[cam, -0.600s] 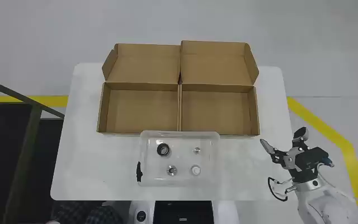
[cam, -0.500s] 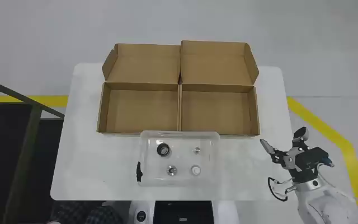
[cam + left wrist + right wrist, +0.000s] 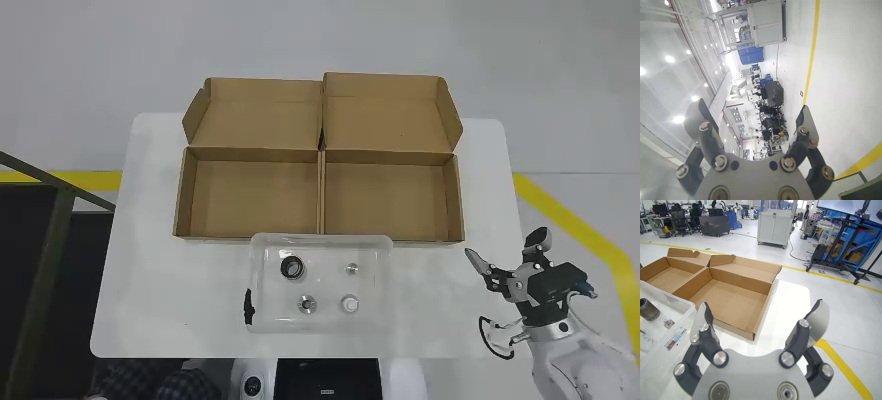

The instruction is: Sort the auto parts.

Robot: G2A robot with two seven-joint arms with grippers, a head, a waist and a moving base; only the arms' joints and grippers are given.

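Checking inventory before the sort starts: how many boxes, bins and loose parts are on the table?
Cardboard boxes: 2
Clear bin: 1
Parts in the bin: 4 (dark ring, small bolt, metal fitting, white cap)
Black piece at the bin's edge: 1, kind unclear
Total: 8

- Boxes (image 3: 250, 198): matt brown cardboard.
- Bin (image 3: 318, 238): clear, glossy plastic.
- Bushing (image 3: 648, 311): dull dark metal.
- Desk (image 3: 150, 290): smooth, glossy white.
- Right end effector (image 3: 762, 305): brushed metal, black ribbed facing.
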